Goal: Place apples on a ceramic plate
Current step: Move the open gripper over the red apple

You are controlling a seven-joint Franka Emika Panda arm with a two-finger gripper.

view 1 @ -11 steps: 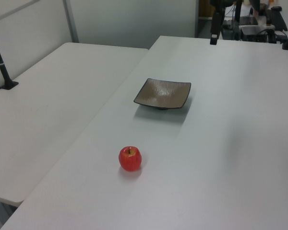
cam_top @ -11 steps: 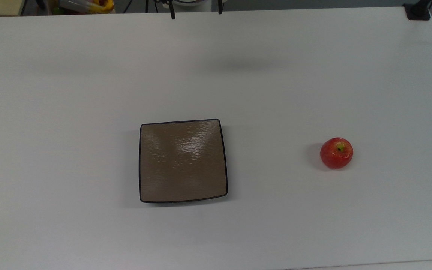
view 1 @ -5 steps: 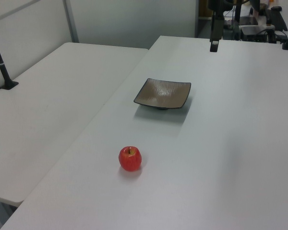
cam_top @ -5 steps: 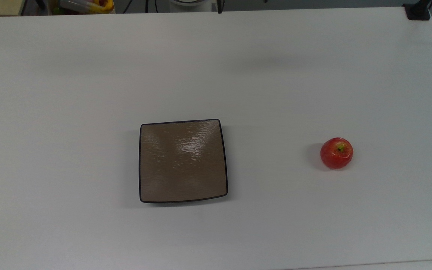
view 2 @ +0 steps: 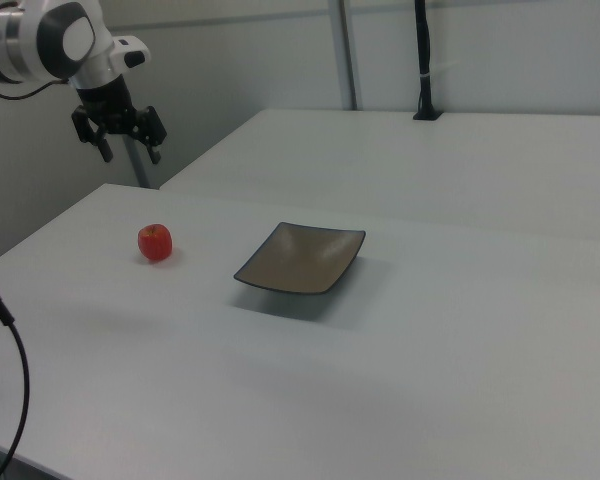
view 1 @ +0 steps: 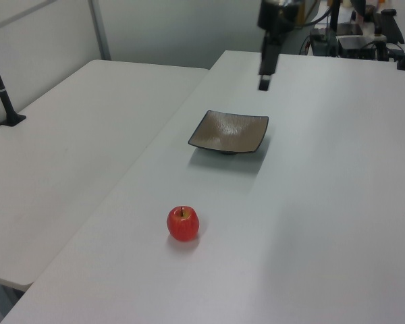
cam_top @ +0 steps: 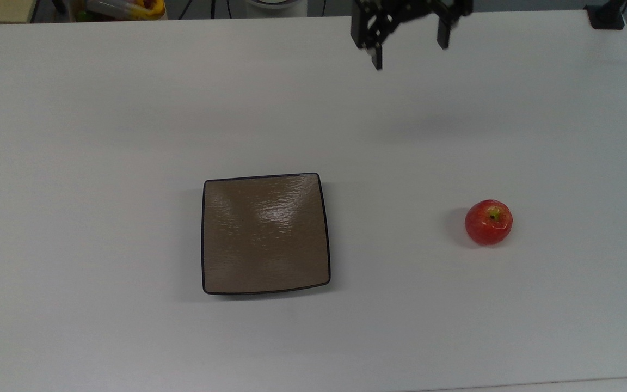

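A small red apple (cam_top: 489, 222) with a yellow-green patch at its stem rests on the white table, at the top view's right. The square brown ceramic plate (cam_top: 265, 234) with a dark rim lies empty near the table's middle, well apart from the apple. My gripper (cam_top: 410, 49) hangs open and empty above the table's far edge in the top view, between plate and apple sideways and far from both. In the left view the apple (view 1: 183, 223) is nearest, the plate (view 1: 229, 131) beyond it, the gripper (view 1: 264, 81) high behind the plate. The right view has the gripper (view 2: 131, 153) above and behind the apple (view 2: 155, 242), left of the plate (view 2: 300, 258).
A black clamp post (cam_top: 607, 16) stands at the table's far right corner in the top view. A second white table (view 1: 67, 135) adjoins in the left view, with a black pole (view 1: 3, 94) on it. A black cable (view 2: 5, 330) hangs at the right view's left edge.
The gripper has come into the top view from beyond the far edge and moved right. In the left view it has shifted left and come lower. Apple and plate have not moved.
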